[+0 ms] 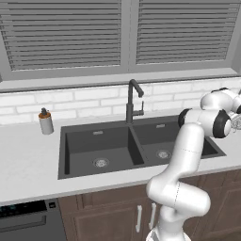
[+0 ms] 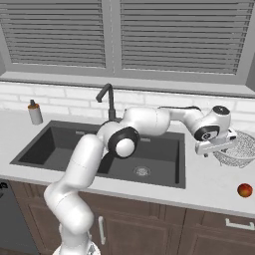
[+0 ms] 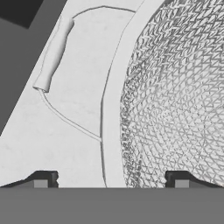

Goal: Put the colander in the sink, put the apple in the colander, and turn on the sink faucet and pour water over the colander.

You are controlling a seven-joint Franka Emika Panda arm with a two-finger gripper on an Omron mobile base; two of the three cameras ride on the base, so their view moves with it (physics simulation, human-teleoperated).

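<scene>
At the right end of the surface [image 2: 209, 184], beyond the sink's [image 2: 149, 149] right rim, your claw [image 2: 217, 148] hangs spread wide and empty over the near rim of the colander [image 2: 241, 147], one finger either side of it. First step, pickup not yet made: lower, clench on the rim, then carry it left into the basin. The apple [image 2: 244, 190] waits near the front edge.

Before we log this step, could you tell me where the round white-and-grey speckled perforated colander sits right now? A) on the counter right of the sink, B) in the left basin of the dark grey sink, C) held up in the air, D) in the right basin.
A: the colander rests on the pale counter right of the sink, with the open gripper straddling its rim.
</scene>
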